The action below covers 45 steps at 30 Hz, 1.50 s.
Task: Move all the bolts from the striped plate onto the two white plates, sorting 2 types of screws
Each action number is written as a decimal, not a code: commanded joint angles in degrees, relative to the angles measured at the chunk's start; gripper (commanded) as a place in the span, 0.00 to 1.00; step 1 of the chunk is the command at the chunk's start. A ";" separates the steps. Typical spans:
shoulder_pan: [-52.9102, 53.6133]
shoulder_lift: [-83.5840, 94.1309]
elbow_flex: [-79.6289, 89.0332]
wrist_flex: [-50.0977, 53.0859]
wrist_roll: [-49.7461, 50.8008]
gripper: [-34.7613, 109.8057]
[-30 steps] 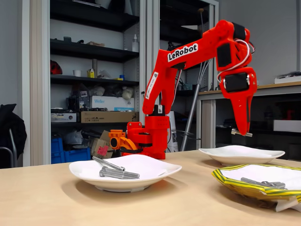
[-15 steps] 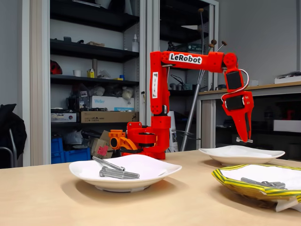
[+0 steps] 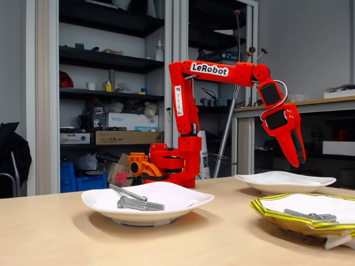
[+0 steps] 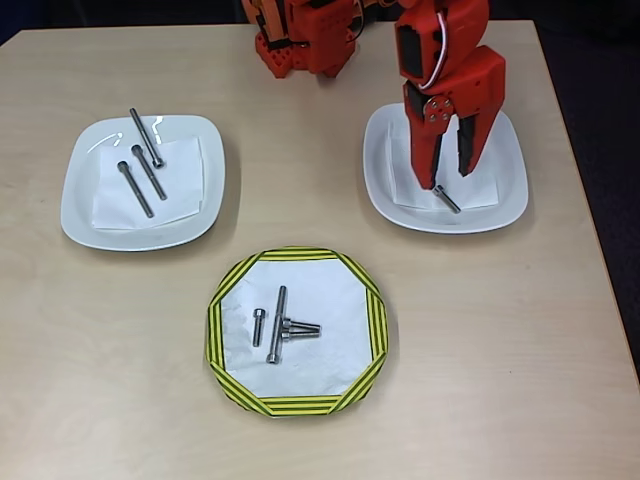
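Observation:
In the overhead view my red gripper hangs open over the right white plate. Nothing is between its fingers. One short bolt lies on that plate just below the fingertips. The left white plate carries three long slim bolts. The striped plate at the front centre holds one long bolt and three short bolts. In the fixed view the gripper is tilted above the far white plate, behind the striped plate. The near white plate is at the left.
The arm's red base stands at the table's far edge between the two white plates. Bare wooden tabletop surrounds the plates. Shelves and a desk stand behind the table in the fixed view.
The arm swung back and lowered over the right white plate. The short bolt held in the gripper earlier has left the fingers, which now stand open and tilted.

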 commanded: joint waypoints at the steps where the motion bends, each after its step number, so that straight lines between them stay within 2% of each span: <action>1: 8.00 -0.26 -4.75 -2.46 -16.70 0.34; 6: 20.65 -8.79 -15.29 -8.35 -41.13 0.33; 10: 25.05 -15.91 -23.47 -9.58 -49.75 0.33; 14: 27.95 -22.50 -26.89 -15.91 -54.93 0.33; 17: 29.00 -26.72 -28.39 -16.08 -52.12 0.32; 21: 28.83 -30.67 -32.43 -8.26 -41.84 0.32; 28: 28.56 -31.82 -32.26 -2.46 -29.62 0.33; 45: 33.66 -36.39 -32.96 -2.90 -27.51 0.31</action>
